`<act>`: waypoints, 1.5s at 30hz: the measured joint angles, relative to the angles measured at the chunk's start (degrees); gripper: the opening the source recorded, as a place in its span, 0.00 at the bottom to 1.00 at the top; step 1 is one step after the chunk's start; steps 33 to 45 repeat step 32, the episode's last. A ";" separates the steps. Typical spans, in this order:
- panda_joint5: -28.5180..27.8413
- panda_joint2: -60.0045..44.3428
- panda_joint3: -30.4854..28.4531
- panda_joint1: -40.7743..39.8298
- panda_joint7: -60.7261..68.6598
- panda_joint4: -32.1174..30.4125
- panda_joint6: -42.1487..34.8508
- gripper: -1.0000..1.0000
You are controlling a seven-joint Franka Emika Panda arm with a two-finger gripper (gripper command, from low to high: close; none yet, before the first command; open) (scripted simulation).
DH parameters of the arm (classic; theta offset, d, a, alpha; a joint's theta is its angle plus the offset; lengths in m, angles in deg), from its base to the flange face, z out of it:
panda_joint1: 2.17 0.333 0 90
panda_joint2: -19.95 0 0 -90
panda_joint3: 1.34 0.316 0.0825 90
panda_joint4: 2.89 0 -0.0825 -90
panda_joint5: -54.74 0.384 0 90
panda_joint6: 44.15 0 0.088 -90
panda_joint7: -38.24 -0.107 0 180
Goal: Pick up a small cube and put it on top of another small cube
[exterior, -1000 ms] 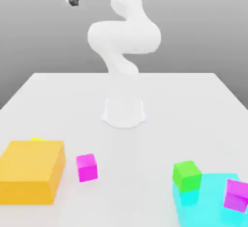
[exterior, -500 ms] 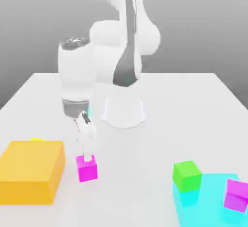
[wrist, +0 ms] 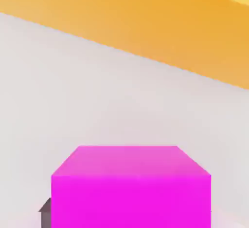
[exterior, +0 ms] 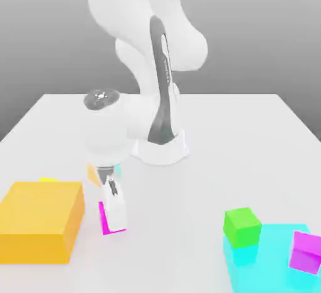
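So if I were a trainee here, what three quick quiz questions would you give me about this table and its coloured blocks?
1. True or false: the gripper is down at the magenta cube beside the big orange block.
2. Which small cube sits at the corner of the cyan block? A) yellow B) green C) red
3. Fill in: a second magenta cube rests on the ____ block.

Key:
1. True; the fingers are shut on that cube, which stands on the table.
2. B, the green cube.
3. Cyan.
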 joint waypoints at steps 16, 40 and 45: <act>-1.93 7.68 8.69 16.15 11.73 17.28 -25.19 0.00; -6.01 -4.58 17.00 30.50 22.55 36.38 -32.70 1.00; -6.01 -4.58 17.00 30.50 22.55 36.38 -32.70 1.00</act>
